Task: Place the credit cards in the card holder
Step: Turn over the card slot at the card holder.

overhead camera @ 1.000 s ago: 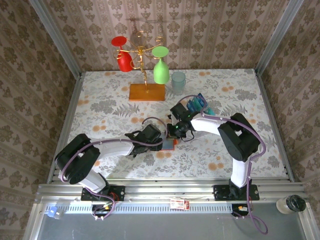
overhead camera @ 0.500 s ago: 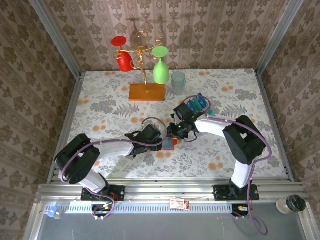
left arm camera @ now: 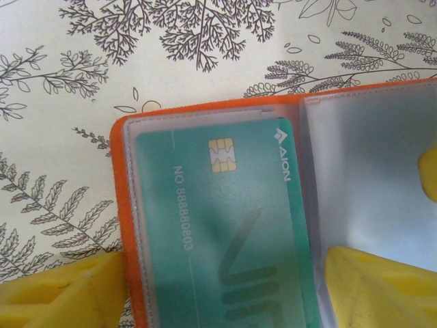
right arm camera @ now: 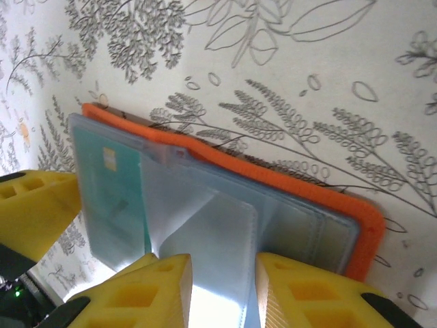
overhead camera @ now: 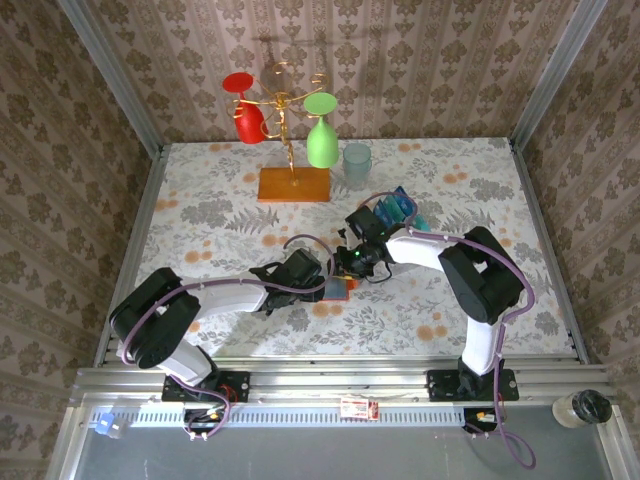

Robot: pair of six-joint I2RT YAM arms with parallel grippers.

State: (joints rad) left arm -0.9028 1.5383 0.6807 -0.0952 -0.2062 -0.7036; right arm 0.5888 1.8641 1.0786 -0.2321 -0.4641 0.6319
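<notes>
As card holder (left arm camera: 127, 225) lies open, teal card (left arm camera: 218, 205) lengthwise toward parted left tool (left arm camera: 220, 266), right tool (right arm camera: 223, 273) parted

Brown damask wallpaper walls (overhead camera: 420, 60) on the far, left and right sides. Grey metal posts (overhead camera: 113, 85) at the far corners. Surface (overhead camera: 200, 215) in pale floral cloth with grey leaves and orange blooms. Aluminium rail (overhead camera: 330, 378) along the near edge. Soft, even light.
</notes>
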